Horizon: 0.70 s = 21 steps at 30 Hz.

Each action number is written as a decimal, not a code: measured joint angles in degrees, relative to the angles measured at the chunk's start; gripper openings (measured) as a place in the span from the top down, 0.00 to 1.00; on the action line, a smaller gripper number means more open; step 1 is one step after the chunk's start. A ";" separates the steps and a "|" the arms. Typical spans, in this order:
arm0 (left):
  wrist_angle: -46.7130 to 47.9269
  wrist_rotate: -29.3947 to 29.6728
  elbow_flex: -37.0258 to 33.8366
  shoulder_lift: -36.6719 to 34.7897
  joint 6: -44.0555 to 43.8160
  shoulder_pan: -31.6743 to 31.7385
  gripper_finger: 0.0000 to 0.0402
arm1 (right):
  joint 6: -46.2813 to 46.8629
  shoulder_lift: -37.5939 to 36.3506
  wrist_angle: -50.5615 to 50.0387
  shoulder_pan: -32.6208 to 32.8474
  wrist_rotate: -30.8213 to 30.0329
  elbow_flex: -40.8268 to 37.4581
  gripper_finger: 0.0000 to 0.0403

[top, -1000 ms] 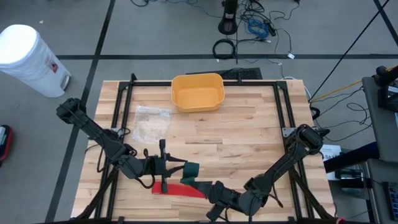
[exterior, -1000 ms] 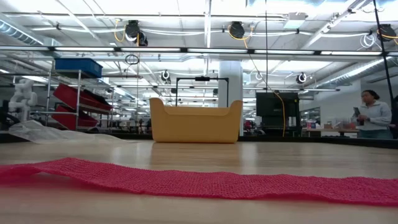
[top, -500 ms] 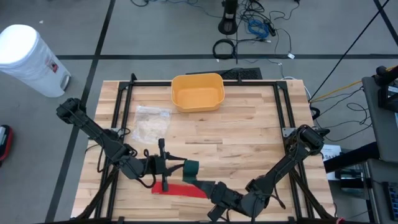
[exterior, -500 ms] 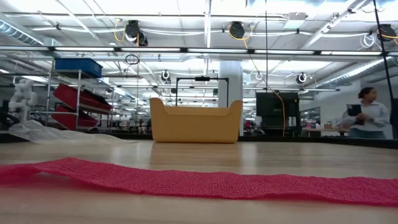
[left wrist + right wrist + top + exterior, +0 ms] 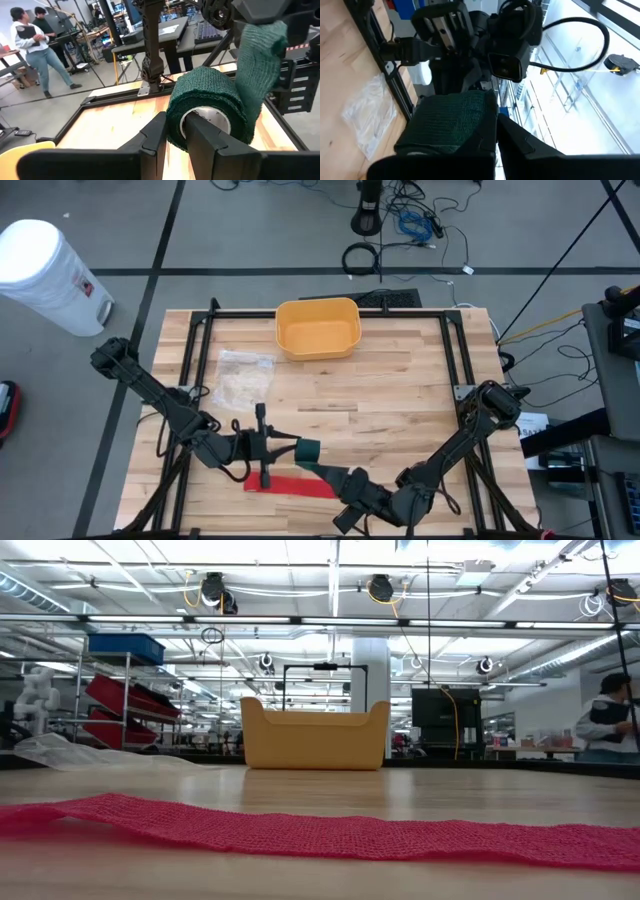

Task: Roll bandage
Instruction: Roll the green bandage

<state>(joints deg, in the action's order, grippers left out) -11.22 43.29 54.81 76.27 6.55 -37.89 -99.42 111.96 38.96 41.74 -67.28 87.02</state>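
Note:
A dark green bandage roll (image 5: 308, 448) with a pale hollow core (image 5: 210, 121) hangs above the table's near middle. My left gripper (image 5: 291, 448) is shut on it, coming level from the left. The bandage's free green tail (image 5: 260, 65) runs from the roll to my right gripper (image 5: 336, 477), which is shut on it just near and right of the roll. A red bandage strip (image 5: 290, 485) lies flat on the wood below both grippers and stretches across the low view (image 5: 320, 832). My left gripper pinches the roll's wound wall (image 5: 173, 125) at its open end, one finger (image 5: 202, 137) reaching into the core and the other (image 5: 154, 137) outside. It comes level from the table's left. The roll is lifted clear, its axis level. My right gripper pinches the green tail (image 5: 451, 122) flat between its two fingers, across the strip's width. It comes level from the table's near right. The strip runs down from the fingers to the roll, clear of the table.
A yellow bin (image 5: 318, 327) stands at the far middle, and a clear plastic wrapper (image 5: 240, 378) lies left of centre. A black frame (image 5: 452, 350) borders the table. A person (image 5: 608, 720) stands in the room beyond the far right.
My right gripper has tipped a little in place, and the green tail between it and the roll has shifted slightly toward the right. The roll and my left gripper have stayed put. The person in the room has walked to the right.

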 joint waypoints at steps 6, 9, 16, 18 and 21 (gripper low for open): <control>-0.02 -2.24 0.00 0.00 0.02 0.00 0.82 | -0.54 0.00 1.55 -0.05 -0.01 0.00 1.00; -0.17 -3.76 0.00 0.00 0.01 0.00 0.82 | -0.72 0.00 1.85 -0.17 -0.16 0.00 1.00; -0.26 -4.07 0.00 0.00 -0.05 0.00 0.82 | -0.46 0.00 2.26 -0.61 -0.79 0.00 1.00; -0.28 -4.07 0.00 0.00 -0.07 -0.02 0.82 | -0.41 0.00 2.27 -0.81 -1.18 0.00 1.00; -0.25 -4.07 0.00 0.00 -0.09 -0.02 0.82 | 0.09 0.00 2.25 -1.00 -1.86 0.00 1.00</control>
<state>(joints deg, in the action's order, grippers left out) -11.47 39.22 54.81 76.27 6.46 -37.91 -99.32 111.96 41.21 40.74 -69.14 87.02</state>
